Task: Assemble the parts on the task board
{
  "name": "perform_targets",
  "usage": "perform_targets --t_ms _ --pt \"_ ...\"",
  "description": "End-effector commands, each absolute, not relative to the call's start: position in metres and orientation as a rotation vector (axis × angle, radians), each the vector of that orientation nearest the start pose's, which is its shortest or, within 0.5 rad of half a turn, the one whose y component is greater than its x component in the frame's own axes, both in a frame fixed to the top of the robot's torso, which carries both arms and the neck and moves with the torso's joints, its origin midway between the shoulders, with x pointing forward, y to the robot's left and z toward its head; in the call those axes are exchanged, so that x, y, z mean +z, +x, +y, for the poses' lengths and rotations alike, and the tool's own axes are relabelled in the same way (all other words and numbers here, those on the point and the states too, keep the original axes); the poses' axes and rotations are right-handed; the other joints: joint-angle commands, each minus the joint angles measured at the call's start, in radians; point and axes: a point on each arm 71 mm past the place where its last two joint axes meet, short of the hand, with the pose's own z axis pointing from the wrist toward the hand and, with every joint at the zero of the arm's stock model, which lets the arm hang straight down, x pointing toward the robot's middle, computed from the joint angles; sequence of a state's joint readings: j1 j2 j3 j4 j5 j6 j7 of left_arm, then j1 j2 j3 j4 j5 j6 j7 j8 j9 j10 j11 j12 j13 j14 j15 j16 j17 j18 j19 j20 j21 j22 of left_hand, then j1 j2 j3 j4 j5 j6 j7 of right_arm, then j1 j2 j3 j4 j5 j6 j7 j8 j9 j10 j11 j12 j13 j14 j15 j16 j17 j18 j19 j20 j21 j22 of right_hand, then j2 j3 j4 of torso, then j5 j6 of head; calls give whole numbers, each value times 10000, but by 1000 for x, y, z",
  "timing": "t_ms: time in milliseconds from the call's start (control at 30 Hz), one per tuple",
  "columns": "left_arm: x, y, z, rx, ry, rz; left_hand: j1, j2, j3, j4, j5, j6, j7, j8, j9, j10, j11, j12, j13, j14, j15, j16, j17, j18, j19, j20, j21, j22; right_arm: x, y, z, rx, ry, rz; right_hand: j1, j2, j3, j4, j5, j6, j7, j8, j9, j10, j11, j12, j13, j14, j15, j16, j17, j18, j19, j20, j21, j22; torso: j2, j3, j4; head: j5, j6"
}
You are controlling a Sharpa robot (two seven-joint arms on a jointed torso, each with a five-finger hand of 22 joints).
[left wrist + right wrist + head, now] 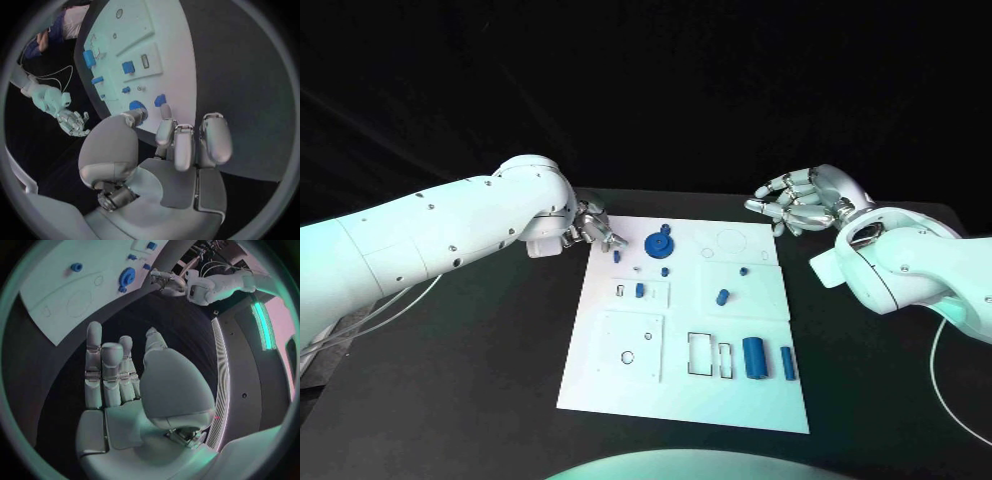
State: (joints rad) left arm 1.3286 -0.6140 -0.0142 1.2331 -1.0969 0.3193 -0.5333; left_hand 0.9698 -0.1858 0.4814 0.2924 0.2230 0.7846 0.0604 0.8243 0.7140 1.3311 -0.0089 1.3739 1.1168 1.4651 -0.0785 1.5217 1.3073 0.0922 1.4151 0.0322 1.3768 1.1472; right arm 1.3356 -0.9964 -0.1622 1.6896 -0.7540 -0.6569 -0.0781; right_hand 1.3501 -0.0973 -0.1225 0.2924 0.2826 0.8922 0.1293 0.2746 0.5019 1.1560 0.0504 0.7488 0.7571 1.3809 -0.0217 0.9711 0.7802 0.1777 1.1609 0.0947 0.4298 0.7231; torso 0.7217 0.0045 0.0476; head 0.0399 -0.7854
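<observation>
Both hands hold nothing, fingers apart: left hand (593,230) at the board's (678,400) far corner, right hand (798,203) just off it. Two long blue parts (756,358) lie side by side near the board's front edge, pointing away from the robot.

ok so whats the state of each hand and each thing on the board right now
left hand: open, holding nothing, at the board's far left corner
right hand: fingers curled, holding nothing, off the board's far right corner
white board: flat on the table
round blue part: on the board near the left hand
blue cylinder: lying on the board
blue bar: lying beside the cylinder

Dim surroundings, bright evenly lit task board (687,395), teal glow strip at room edge, fisheye-bent wrist views.
</observation>
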Motion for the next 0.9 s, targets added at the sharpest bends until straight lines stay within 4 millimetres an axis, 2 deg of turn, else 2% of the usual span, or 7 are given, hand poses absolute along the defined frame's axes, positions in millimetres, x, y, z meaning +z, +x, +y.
perform_targets --t_ms 33,567,900 --pt "-177 547 182 -3065 -521 23481 72 31 -33 -2 0 -56 25 -51 -8 -82 -14 -67 -17 700 54 45 1124 -110 -53 17 -63 -10 -151 466 -250 8335 6026 15245 -77 -3 -44 2 -18 -84 16 49 -3 3 -18 65 -9 64 19 -53 0 47 70 -17 -65 -9 13 11 -15 5 6" --pt "-186 551 179 -2951 -612 23732 64 61 -64 -4 1 -49 29 -67 -19 -90 -9 -71 -23 698 61 44 1118 -105 -63 24 -75 -31 -151 466 -249 8345 6028 15264 -77 -3 -44 2 -18 -84 16 49 -3 3 -18 65 -9 64 19 -53 0 47 70 -17 -65 -9 -13 25 -6 -24 -94" --pt "-186 551 177 -3073 -694 23735 93 133 -82 -14 12 -31 32 -84 -31 -87 -5 -65 -8 699 69 46 1124 -105 -67 34 -78 -34 -151 466 -249 8334 6035 15277 -77 -3 -44 2 -18 -84 16 49 -3 3 -18 65 -9 64 19 -53 0 47 70 -17 -65 -9 -25 25 -1 -20 -113"
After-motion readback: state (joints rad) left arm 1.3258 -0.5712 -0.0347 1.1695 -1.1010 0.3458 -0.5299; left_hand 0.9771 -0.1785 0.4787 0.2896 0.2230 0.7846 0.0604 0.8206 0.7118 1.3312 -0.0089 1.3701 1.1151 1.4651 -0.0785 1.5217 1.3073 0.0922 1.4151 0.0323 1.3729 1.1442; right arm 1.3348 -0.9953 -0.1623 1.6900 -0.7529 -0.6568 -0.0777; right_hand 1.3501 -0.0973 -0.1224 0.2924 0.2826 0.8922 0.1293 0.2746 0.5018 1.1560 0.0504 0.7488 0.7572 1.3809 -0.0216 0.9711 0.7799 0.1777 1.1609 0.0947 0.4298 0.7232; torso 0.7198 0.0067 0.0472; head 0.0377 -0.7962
